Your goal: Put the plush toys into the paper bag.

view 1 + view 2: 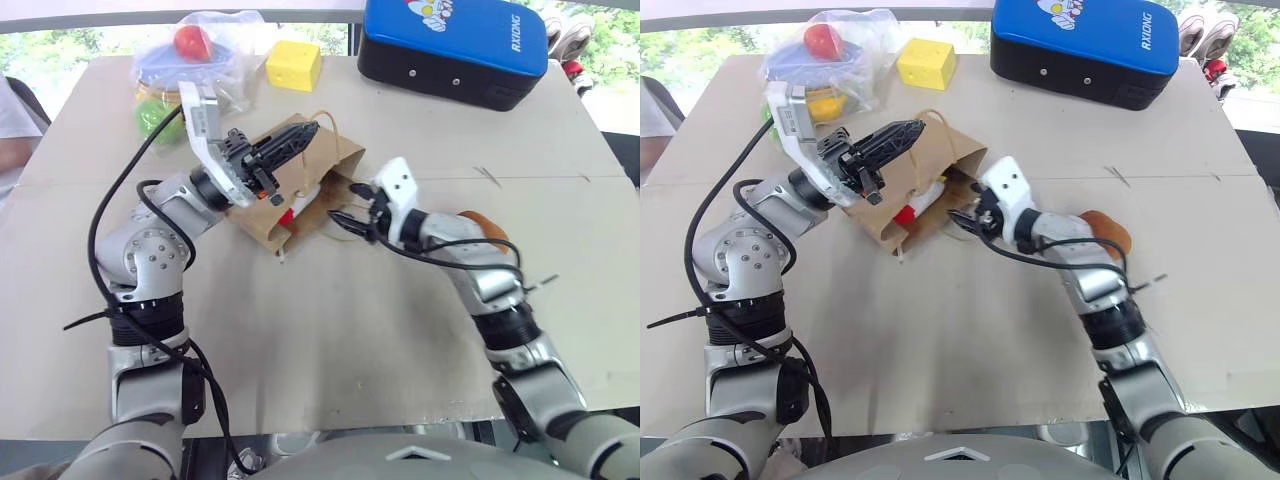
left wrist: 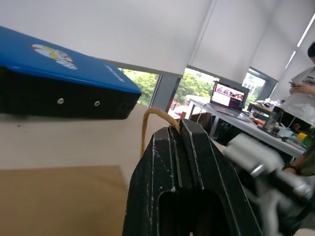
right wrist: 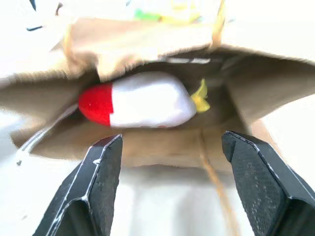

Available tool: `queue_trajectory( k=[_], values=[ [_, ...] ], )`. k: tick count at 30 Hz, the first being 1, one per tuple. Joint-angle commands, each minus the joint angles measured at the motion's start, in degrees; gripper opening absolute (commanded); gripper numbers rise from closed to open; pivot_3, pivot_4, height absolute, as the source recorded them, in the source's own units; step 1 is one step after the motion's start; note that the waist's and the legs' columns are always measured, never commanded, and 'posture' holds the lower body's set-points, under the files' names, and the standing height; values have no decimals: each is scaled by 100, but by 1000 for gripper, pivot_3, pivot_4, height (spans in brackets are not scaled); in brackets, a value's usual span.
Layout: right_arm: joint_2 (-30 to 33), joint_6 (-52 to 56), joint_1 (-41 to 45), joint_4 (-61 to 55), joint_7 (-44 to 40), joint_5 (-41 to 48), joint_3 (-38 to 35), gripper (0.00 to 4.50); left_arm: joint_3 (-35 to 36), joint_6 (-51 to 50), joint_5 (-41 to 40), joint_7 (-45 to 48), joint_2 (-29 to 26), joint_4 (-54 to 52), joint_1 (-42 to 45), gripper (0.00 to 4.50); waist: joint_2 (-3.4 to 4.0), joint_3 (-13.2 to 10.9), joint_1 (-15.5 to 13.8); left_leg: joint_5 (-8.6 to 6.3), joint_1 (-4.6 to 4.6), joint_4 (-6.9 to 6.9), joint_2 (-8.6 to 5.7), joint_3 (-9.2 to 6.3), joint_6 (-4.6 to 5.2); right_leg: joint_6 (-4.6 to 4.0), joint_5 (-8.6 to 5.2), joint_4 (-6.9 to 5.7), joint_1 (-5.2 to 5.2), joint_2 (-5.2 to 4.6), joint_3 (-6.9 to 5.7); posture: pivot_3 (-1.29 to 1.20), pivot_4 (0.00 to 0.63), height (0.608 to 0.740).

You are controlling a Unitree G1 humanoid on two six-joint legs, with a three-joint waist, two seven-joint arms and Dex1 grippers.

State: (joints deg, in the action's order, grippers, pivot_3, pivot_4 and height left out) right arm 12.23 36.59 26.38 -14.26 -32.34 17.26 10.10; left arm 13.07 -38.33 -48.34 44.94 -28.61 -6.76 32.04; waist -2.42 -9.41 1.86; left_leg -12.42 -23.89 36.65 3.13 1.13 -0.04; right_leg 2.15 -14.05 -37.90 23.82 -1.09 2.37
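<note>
Holding paper bag [image 1: 275, 190] by its handle [image 2: 152, 123] in pinched left gripper [image 1: 300, 135]; right gripper [image 3: 167, 162] spread, empty, at bag mouth. White cone toy [image 3: 140, 105] inside; brown toy [image 1: 1105, 228] outside on table [image 1: 330, 330]. Risk: bag mouth collapsing if handle slips.

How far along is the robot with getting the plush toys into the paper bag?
Done: the white plush toy lies inside the paper bag. In hand: the left gripper is shut on a bag handle, holding the mouth up, and the open right gripper is at the opening. Left: the brown plush toy lies on the table beside the right arm.
</note>
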Motion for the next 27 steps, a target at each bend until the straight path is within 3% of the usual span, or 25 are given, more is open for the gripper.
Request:
queue_trajectory(
  k=[1, 3, 8, 12, 16, 17, 18, 21, 22, 23, 25, 27],
  values=[
    [303, 775, -131, -1349, 271, 588, -824, 3680, 26, 89, -46, 98, -17, -83, 168, 0, 0, 0, -6, 0, 0, 0, -1, 0, 0, 1, 0, 1, 0, -1, 0, 0, 150, 740],
    [667, 1243, -316, -1937, 386, 761, -1207, 4395, -8, 100, -31, 111, 1, -68, 195, 0, -3, 2, -6, 0, 1, 1, -1, 1, 0, 1, 0, 0, -1, -1, 0, 0, 150, 740],
    [1635, 2411, -867, -2817, 689, 984, -2189, 4458, -104, 113, -13, 109, 113, -43, 322, 0, -2, 1, -33, 0, 4, -1, -3, 1, 0, 0, -1, 3, -4, 0, 1, 0, 150, 740],
    [2550, 2864, -1480, -2336, 794, 532, -1951, 4458, -187, 135, 5, 84, 230, -41, 413, 0, -3, 2, -43, 0, 7, 0, -4, 3, 1, 1, -1, 5, -7, 1, 3, 0, 150, 740],
    [2757, 2684, -1752, -1659, 695, 384, -1519, 4458, -247, 168, 54, 98, 270, -67, 418, 0, -3, 2, -1, 0, 10, 0, -4, 7, 1, 1, -2, 6, -7, 4, 10, 0, 150, 740],
    [2803, 2551, -1781, -1584, 721, 276, -1443, 3967, -239, 161, 59, 101, 268, -79, 415, 0, -3, 2, 0, 0, 10, 0, -4, 6, 1, 1, -2, 5, -6, 6, 10, 0, 150, 740],
    [2789, 2448, -1796, -1561, 730, 243, -1442, 3967, -222, 153, 64, 97, 254, -94, 411, 0, -3, 2, 6, 0, 10, 0, -4, 6, 1, 1, -2, 5, -6, 6, 10, 0, 150, 740],
    [2702, 2218, -1765, -1554, 779, 201, -1548, 2556, -188, 141, 70, 64, 241, -109, 407, 0, -2, 1, 19, 0, 9, 0, -3, 5, 1, 2, -2, 4, -5, 7, 10, 0, 150, 740],
    [2654, 2102, -1749, -1605, 746, 239, -1622, 2453, -187, 133, 66, 56, 243, -111, 410, 0, -2, 1, 19, 0, 9, 0, -3, 4, 1, 2, -2, 4, -6, 7, 10, 0, 150, 740],
    [2621, 2009, -1740, -1635, 713, 265, -1668, 2061, -188, 129, 65, 53, 245, -109, 413, 0, -2, 1, 8, 0, 9, 0, -3, 4, 1, 3, -2, 5, -6, 7, 10, 0, 150, 740],
    [2599, 1430, -1736, -1827, 512, 286, -1670, 866, -185, 110, 48, 40, 258, -101, 422, 0, -2, 1, 6, 0, 7, 0, -4, 3, 1, 4, -2, 6, -6, 6, 8, 0, 150, 740],
    [2399, 1102, -1551, -2080, 393, 461, -1637, 465, -122, 68, -28, -35, 302, -61, 472, 0, -2, 1, 13, 0, 7, 0, -4, 3, 1, 4, -2, 6, -6, 6, 8, 0, 150, 740]
  ],
)
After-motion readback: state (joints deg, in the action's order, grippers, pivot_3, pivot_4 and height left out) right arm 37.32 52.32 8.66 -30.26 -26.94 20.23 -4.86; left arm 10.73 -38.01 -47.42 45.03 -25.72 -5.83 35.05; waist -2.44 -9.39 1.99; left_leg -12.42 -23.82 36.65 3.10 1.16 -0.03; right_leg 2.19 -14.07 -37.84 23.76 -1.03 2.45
